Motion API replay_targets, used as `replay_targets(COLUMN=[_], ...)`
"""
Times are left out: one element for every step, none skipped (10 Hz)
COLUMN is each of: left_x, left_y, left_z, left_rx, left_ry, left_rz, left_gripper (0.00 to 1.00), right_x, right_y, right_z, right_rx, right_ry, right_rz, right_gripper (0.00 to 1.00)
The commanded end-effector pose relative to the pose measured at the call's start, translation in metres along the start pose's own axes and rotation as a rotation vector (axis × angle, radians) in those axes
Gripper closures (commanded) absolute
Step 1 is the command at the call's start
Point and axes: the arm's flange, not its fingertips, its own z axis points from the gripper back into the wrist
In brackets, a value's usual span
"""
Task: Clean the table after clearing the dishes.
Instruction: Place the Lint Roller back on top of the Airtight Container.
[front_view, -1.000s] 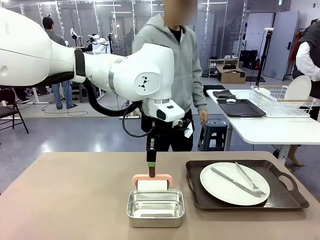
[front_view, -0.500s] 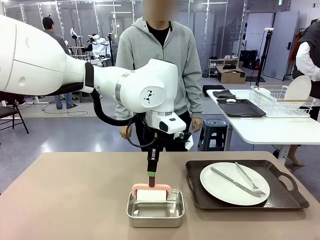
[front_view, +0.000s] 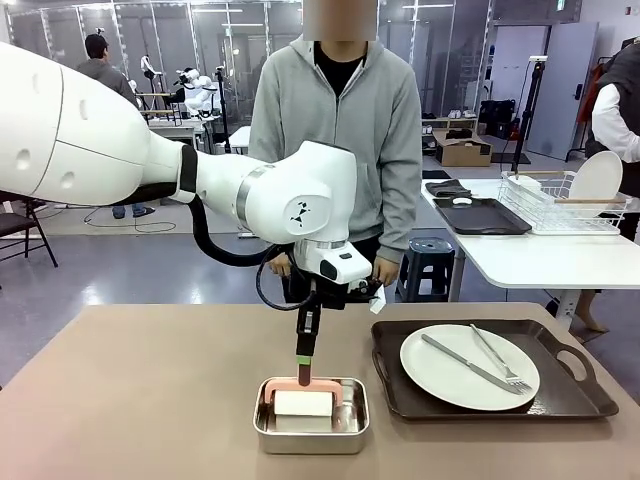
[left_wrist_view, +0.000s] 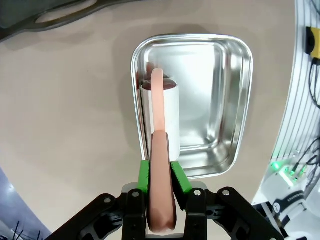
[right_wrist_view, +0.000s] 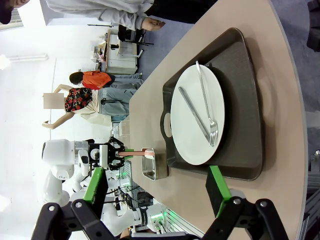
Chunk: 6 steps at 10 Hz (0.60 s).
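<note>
My left gripper (front_view: 303, 362) is shut on the pink handle of a cleaning roller (front_view: 303, 402). The roller's white roll rests inside the small steel pan (front_view: 312, 436) near the front of the tan table (front_view: 140, 400). In the left wrist view my left gripper (left_wrist_view: 160, 172) clamps the handle between green pads, and the roller (left_wrist_view: 169, 114) lies along one side of the pan (left_wrist_view: 241, 100). A white plate (front_view: 448, 378) with a knife (front_view: 465, 364) and fork (front_view: 498, 364) sits on a dark tray (front_view: 562, 396) to the right. My right gripper (right_wrist_view: 156, 186) hangs open over the table, facing that plate (right_wrist_view: 192, 131) and tray (right_wrist_view: 246, 115).
A person in a grey hoodie (front_view: 340, 130) stands at the table's far edge, hands low near my left wrist. A white side table (front_view: 540, 255) with a wire rack (front_view: 560, 205) and another dark tray stands back right. Bare tabletop lies left of the pan.
My left arm has come down, lowering the roller from above the pan's far rim into the pan. The person has stepped closer to the table.
</note>
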Motion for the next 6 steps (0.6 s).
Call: replay_targets(left_x=[-0.0119, -0.0132, -0.0139, -0.0144, -0.0155, -0.0177], left_y=[0.0171, 0.0185, 0.0189, 0.0195, 0.0188, 0.0167], left_z=[-0.013, -0.0156, -0.0174, -0.0196, -0.0177, -0.0125], left_rx=[0.105, 0.106, 0.098, 0.092, 0.091, 0.092], left_ry=[-0.011, -0.02, -0.02, -0.021, -0.027, -0.027], left_rz=[0.01, 0.008, 0.006, 0.007, 0.005, -0.002], left_gripper=[0.78, 0.78, 0.78, 0.78, 0.78, 0.65], right_x=[-0.0012, -0.0012, -0.0012, -0.0012, -0.0012, -0.0012], right_y=[0.0022, 0.0022, 0.0022, 0.0022, 0.0022, 0.0022], right_z=[0.0014, 0.0014, 0.0014, 0.0014, 0.0014, 0.0014], right_rx=[0.004, 0.004, 0.004, 0.004, 0.004, 0.004], right_ry=[-0.002, -0.002, -0.002, -0.002, -0.002, -0.002], right_rz=[0.004, 0.004, 0.004, 0.004, 0.004, 0.004], right_gripper=[0.0, 0.0, 0.0, 0.0, 0.0, 0.0])
